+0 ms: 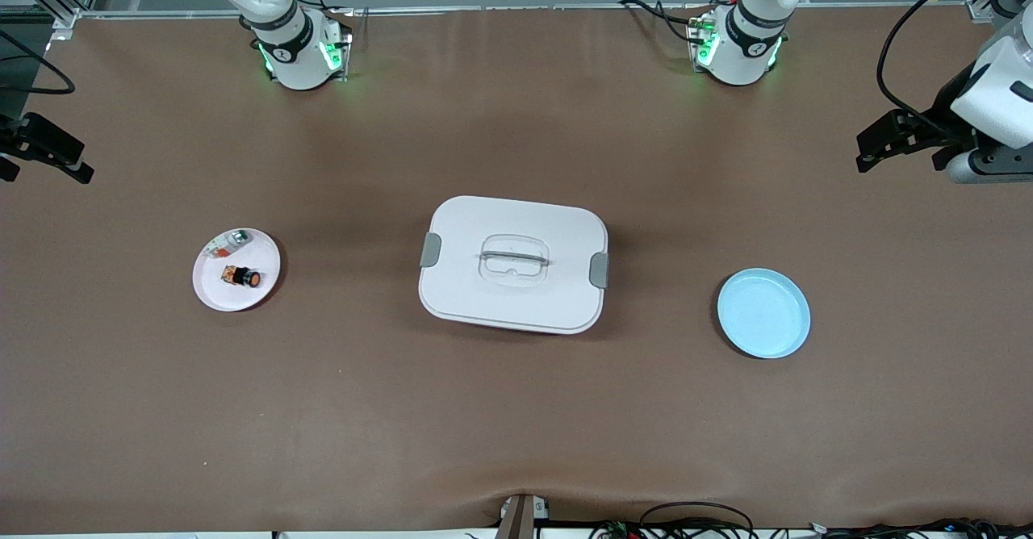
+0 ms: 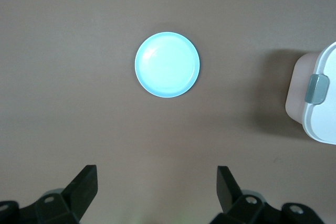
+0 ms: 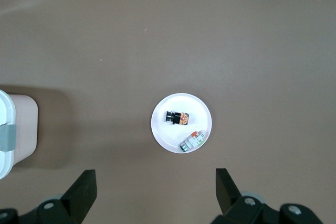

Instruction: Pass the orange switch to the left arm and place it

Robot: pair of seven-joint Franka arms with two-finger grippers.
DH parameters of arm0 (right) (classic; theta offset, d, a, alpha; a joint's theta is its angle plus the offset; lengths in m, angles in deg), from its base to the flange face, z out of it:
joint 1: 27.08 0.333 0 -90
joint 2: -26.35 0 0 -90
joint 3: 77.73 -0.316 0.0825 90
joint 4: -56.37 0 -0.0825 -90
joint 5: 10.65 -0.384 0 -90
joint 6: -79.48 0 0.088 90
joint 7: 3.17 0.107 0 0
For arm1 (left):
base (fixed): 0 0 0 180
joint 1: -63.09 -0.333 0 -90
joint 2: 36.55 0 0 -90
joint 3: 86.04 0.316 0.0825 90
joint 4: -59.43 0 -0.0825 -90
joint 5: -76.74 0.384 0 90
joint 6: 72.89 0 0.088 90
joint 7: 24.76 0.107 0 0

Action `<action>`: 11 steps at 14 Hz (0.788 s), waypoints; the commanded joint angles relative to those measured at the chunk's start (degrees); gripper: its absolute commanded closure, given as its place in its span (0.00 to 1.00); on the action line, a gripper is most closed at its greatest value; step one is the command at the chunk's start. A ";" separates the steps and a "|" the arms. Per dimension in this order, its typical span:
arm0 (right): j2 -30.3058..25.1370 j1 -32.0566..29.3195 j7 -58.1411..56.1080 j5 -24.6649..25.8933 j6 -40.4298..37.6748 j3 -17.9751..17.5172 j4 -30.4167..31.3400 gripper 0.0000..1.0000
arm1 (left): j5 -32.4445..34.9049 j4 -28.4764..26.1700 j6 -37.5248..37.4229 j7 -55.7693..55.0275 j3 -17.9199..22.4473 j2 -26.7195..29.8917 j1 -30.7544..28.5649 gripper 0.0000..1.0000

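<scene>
The orange switch [image 1: 242, 276] lies on its side on a small pink plate [image 1: 211, 290] toward the right arm's end of the table; it also shows in the right wrist view [image 3: 177, 117]. The white box [image 1: 516, 216] stands at the table's middle. My right gripper [image 3: 156, 184] is open and empty, held high over the table beside the pink plate; it shows at the front view's edge [image 1: 44, 169]. My left gripper [image 2: 156, 182] is open and empty, high over the table near the blue plate [image 2: 167, 64]; it shows at the front view's other edge [image 1: 900, 156].
A silvery-white small part [image 1: 230, 242] lies on the pink plate, farther from the front camera than the switch. An empty blue plate [image 1: 763, 313] sits toward the left arm's end. The box's corner shows in both the left wrist view [image 2: 320, 124] and the right wrist view [image 3: 10, 129].
</scene>
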 commanded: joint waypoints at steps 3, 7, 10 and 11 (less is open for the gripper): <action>0.34 -0.51 0.38 -0.57 -0.77 -0.30 -0.99 0.00 | 0.42 1.67 -1.81 -0.52 -0.09 0.17 -0.39 0.00; 0.34 -0.42 0.38 -0.57 -0.77 -0.30 -0.99 0.00 | 1.47 1.67 -1.81 -0.25 -0.09 0.17 -0.39 0.00; 0.25 -0.60 0.20 -0.48 -0.77 -0.22 -0.99 0.00 | 1.65 1.67 -1.90 -0.08 -0.09 0.78 -0.56 0.00; 0.34 -0.60 0.20 -0.48 -0.77 -0.22 -0.99 0.00 | 1.65 1.67 -2.34 -0.25 -0.18 0.87 -0.56 0.00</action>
